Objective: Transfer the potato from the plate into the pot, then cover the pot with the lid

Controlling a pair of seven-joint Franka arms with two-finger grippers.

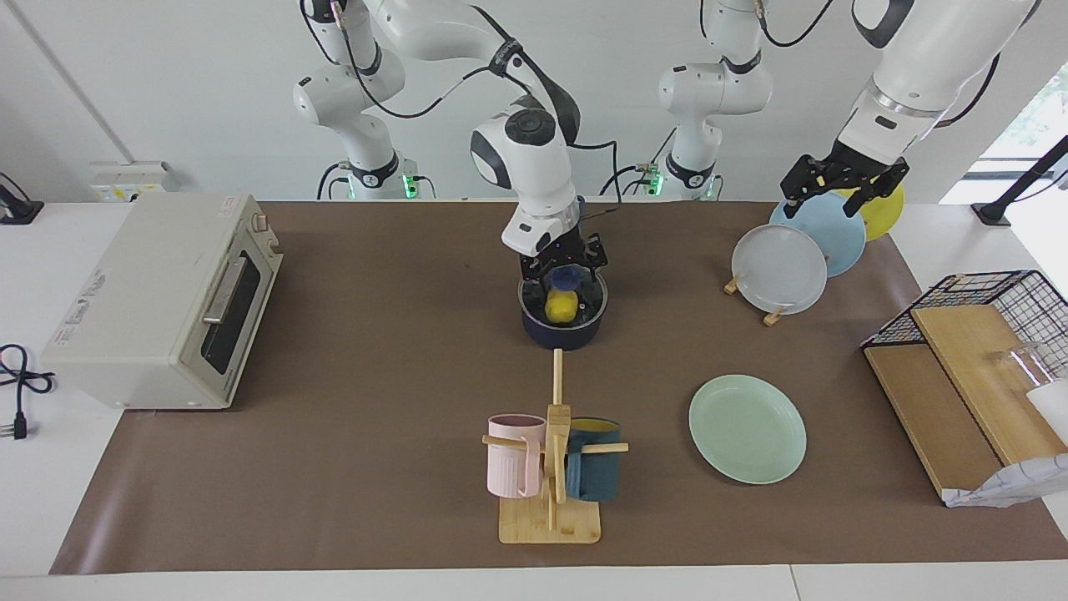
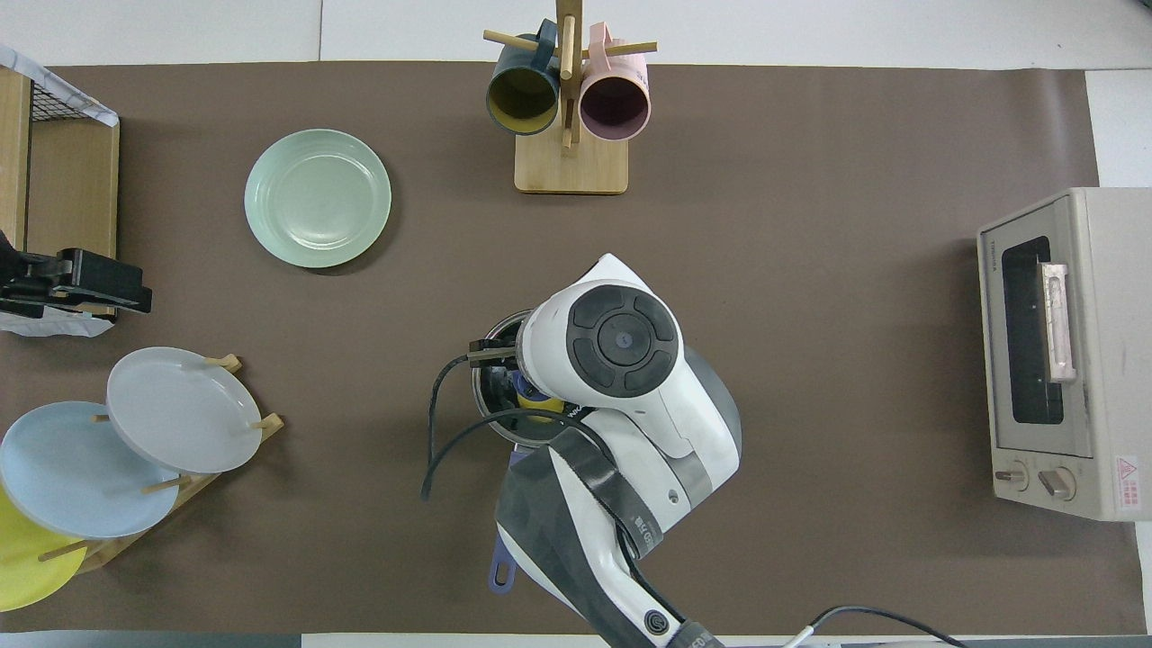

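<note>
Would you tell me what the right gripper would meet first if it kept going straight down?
The right gripper points down at the lid on the pot; it would likely meet the lid's blue knob first, if not touching already.

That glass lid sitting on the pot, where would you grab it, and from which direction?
Probably by the blue knob at the centre of the lid, coming straight down from above. The lid lies flat on the pot, so the knob stands up as its only narrow part; the glass around it is wide and smooth. The right end effector is over that knob.
</note>
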